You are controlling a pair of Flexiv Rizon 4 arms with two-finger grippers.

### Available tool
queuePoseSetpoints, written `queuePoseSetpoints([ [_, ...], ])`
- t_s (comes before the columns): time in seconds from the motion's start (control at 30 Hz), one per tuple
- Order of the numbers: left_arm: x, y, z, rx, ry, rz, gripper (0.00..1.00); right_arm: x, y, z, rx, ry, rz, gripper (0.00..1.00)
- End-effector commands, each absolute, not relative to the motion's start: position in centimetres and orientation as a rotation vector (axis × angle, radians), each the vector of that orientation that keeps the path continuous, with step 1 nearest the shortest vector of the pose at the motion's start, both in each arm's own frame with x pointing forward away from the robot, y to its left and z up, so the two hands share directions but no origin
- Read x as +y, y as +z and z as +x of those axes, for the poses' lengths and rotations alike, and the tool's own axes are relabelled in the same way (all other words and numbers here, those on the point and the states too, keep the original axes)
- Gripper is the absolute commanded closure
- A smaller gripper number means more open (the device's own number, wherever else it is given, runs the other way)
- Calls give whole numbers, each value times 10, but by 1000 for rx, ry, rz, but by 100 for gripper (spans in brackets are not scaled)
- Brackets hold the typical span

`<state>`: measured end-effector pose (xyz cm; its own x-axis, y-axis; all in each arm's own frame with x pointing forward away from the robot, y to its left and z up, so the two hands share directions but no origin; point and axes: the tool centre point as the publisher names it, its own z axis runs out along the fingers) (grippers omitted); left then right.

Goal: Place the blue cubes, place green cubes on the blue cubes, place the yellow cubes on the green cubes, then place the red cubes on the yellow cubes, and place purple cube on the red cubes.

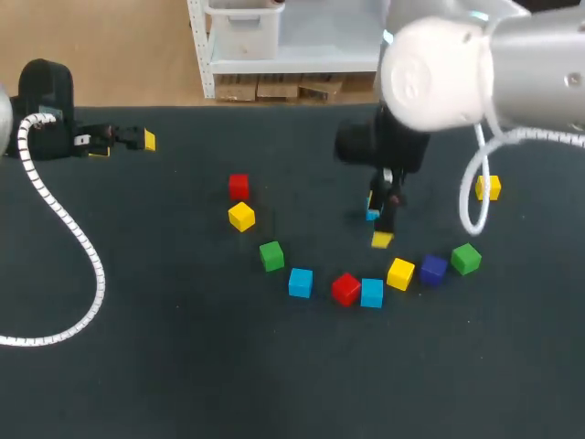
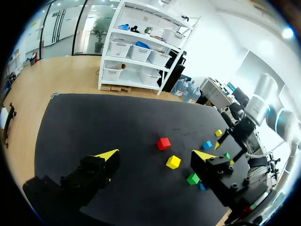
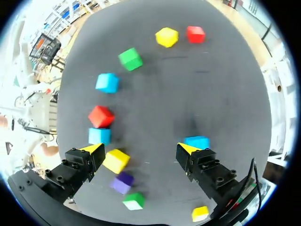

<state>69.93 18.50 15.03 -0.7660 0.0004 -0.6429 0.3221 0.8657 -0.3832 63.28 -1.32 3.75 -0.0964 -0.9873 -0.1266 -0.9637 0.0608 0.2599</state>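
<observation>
I judged the blue-cube step in hand. My right gripper (image 3: 139,149) hung released over the counter (image 1: 164,320), with a blue cube (image 3: 196,141) just beside one finger, not between them. Nothing was stacked yet. Next I'd need to centre on another blue cube. My left gripper (image 2: 155,154) sat released and empty.
</observation>
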Motion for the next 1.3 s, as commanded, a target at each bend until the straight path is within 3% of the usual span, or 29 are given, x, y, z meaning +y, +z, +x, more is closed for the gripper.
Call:
queuePoseSetpoints([
  [0.03, 185, 150, 699, 2373, -637, 232, 0, -14, 32, 588, -2329, -272, 2112, 0],
  [0.8, 185, 150, 699, 2373, -637, 232, 0, -5, -5, 561, -2324, -64, 2187, 0],
  [0.87, 185, 150, 699, 2373, -637, 232, 0, -5, -7, 563, -2328, -50, 2192, 40],
  [0.93, 185, 150, 699, 2373, -637, 232, 0, -5, -7, 564, -2336, -28, 2196, 65],
  [0.97, 185, 150, 699, 2373, -637, 232, 0, -5, -7, 565, -2332, -19, 2198, 85],
  [1.0, 185, 150, 699, 2373, -637, 232, 0, -6, -7, 566, -2328, -10, 2200, 96],
  [1.03, 185, 150, 699, 2373, -637, 232, 0, -7, -7, 566, -2328, -4, 2201, 100],
  [1.3, 185, 150, 699, 2373, -637, 232, 0, -8, 8, 574, -2325, -61, 2216, 100],
])
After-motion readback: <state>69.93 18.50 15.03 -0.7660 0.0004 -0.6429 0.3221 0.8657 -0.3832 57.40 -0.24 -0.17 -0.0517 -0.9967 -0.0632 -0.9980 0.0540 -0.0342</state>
